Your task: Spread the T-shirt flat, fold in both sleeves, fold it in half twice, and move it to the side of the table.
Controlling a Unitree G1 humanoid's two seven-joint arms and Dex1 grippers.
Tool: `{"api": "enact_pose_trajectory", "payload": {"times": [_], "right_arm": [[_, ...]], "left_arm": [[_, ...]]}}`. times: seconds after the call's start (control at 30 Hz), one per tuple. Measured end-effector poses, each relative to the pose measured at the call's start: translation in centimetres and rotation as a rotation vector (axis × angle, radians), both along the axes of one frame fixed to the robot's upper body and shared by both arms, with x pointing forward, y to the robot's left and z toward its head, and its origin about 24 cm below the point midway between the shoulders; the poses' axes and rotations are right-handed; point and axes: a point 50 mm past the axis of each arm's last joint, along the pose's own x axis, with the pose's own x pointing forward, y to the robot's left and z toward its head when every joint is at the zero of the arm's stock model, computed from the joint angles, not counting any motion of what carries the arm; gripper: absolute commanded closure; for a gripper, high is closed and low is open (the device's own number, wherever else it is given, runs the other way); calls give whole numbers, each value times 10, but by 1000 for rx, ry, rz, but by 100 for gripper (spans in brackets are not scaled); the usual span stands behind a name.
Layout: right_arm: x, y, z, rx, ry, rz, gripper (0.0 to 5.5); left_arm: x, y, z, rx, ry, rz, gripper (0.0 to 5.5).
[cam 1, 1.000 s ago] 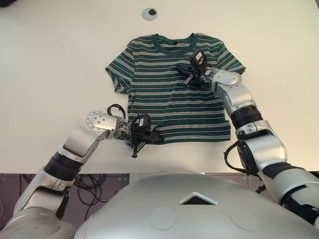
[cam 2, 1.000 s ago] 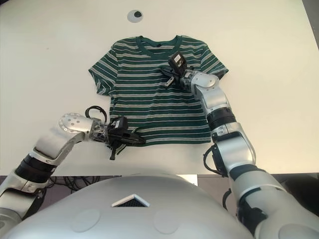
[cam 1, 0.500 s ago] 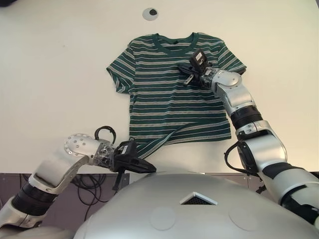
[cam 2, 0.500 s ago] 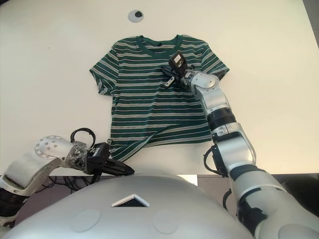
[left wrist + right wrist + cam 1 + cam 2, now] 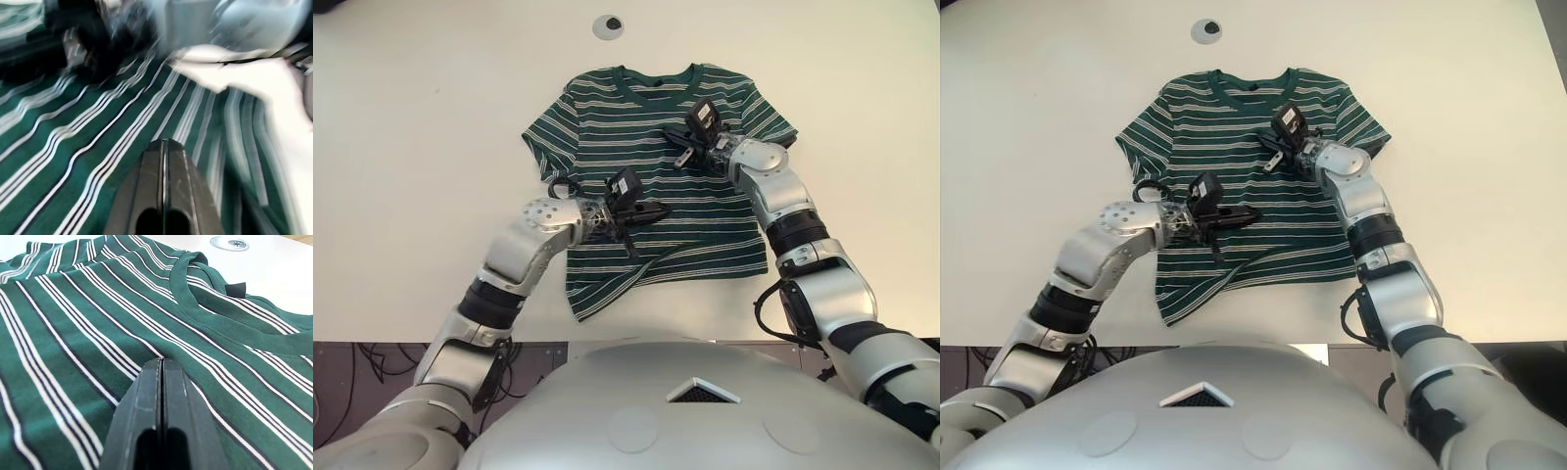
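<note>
A dark green T-shirt (image 5: 617,127) with white stripes lies face up on the white table (image 5: 421,186), collar away from me. Its near left hem corner (image 5: 589,302) is dragged toward the table's front edge and creased. My left gripper (image 5: 660,209) is shut and hovers low over the shirt's middle; the left wrist view shows its fingers (image 5: 165,161) pressed together above the stripes. My right gripper (image 5: 675,147) is shut with its tip resting on the chest just below the collar (image 5: 195,298). Both sleeves lie spread out.
A round grey cable port (image 5: 606,26) sits in the table beyond the collar. Bare tabletop stretches to the left and to the right (image 5: 862,117) of the shirt. The table's front edge (image 5: 411,340) runs close to the hem, with cables hanging below it.
My left gripper pulled the near left hem corner toward the front edge, then swung up and forward over the shirt's middle. The hem corner stays dragged out. The right arm kept still.
</note>
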Motion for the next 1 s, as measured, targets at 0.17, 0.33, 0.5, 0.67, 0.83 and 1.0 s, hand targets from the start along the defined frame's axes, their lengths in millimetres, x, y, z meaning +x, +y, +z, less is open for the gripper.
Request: {"api": "enact_pose_trajectory", "payload": {"times": [0.17, 0.33, 0.5, 0.67, 0.83, 1.0], "right_arm": [[0, 1, -1, -8, -7, -1, 550], [3, 0, -1, -18, -14, -12, 550], [7, -1, -1, -57, -46, -28, 550], [7, -3, -1, -65, -60, -43, 550], [7, -3, -2, -79, -85, -46, 550], [-12, -3, -1, -47, -178, -23, 550]], "left_arm": [[-12, -18, -3, -36, 60, -134, 548], [-39, -15, -4, -56, 97, -275, 548], [-70, -15, -6, -53, 88, -428, 548], [-85, 7, -1, -41, 97, -502, 548], [-82, 16, 13, -178, 121, -415, 548], [-47, 17, 45, -415, 37, -130, 523]]}}
